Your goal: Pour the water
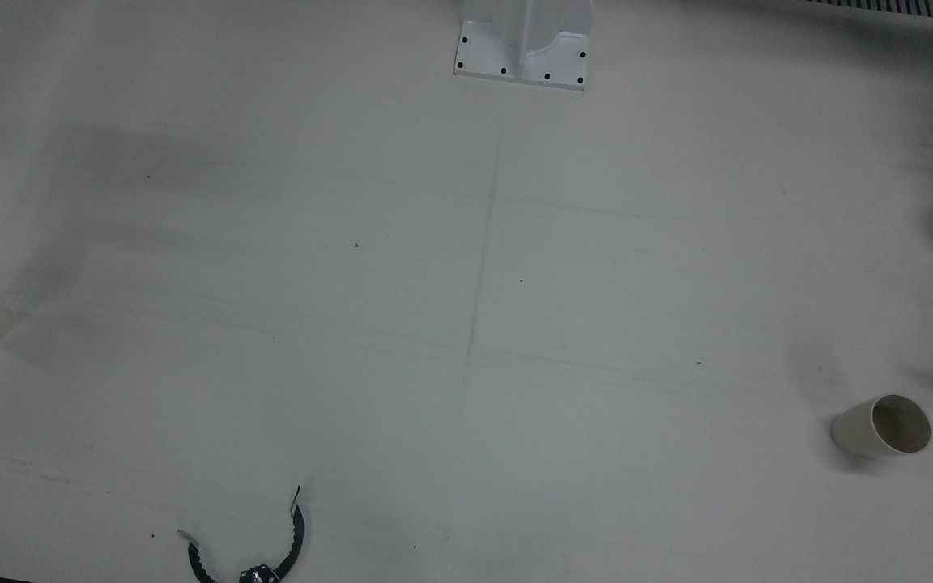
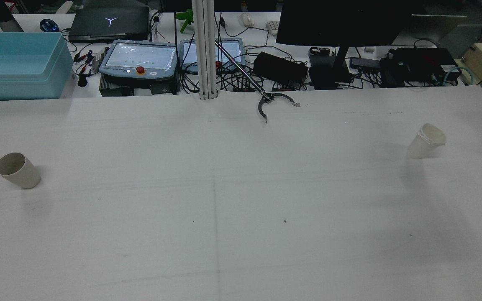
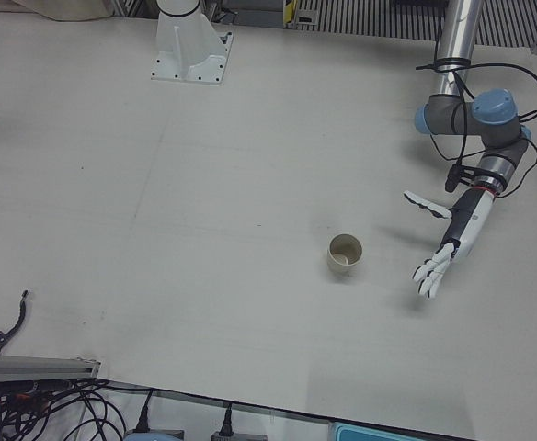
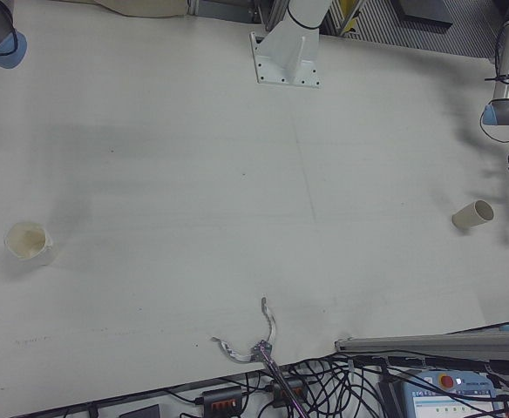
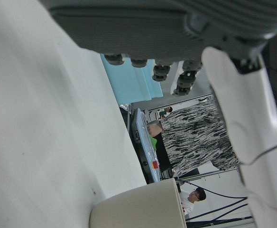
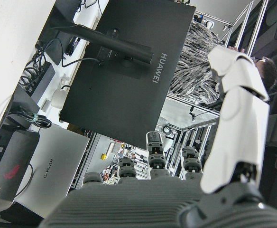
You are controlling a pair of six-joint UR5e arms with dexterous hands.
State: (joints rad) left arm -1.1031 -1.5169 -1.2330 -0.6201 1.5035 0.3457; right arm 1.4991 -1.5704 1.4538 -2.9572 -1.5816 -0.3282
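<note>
A beige cup stands upright on the white table on my left side; it also shows in the rear view and the front view. My left hand is open with its fingers spread, beside the cup and apart from it. In the left hand view the cup sits just below the fingers. A white paper cup stands on my right side, also in the right-front view. My right hand shows in its own view and at the right edge of the rear view, fingers extended and empty, facing a monitor.
A black grabber claw lies at the table's far edge. A blue bin, control pendants, a monitor and cables stand beyond that edge. A white arm pedestal is bolted to the table.
</note>
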